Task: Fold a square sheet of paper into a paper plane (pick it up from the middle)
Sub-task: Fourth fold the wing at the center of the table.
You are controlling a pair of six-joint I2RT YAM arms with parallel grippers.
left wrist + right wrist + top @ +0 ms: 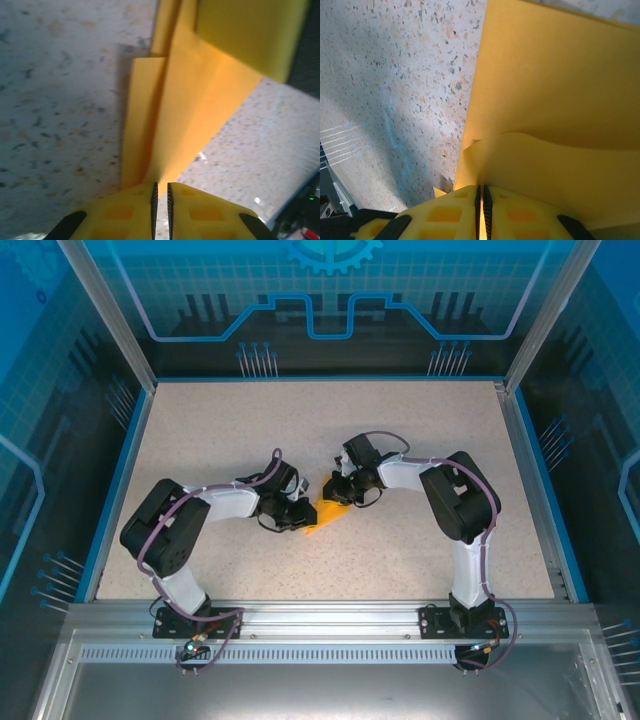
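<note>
On the speckled surface (200, 440), the right gripper (480, 189) pinches the folded paper (325, 515); whether the left gripper (161, 186) grips it is unclear.

Black-and-white arms (232, 502), purple cables (150, 540), yellow end effectors (161, 194)

At frame centre the paper plane (325, 515) is partly hidden by the left gripper (303, 517) and right gripper (338, 495); in the wrist views it is cut off at the top.

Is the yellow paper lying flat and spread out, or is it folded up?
Folded. The paper shows sharp creases and overlapping flaps close up, and from above it is a pointed wedge, not a square.
</note>
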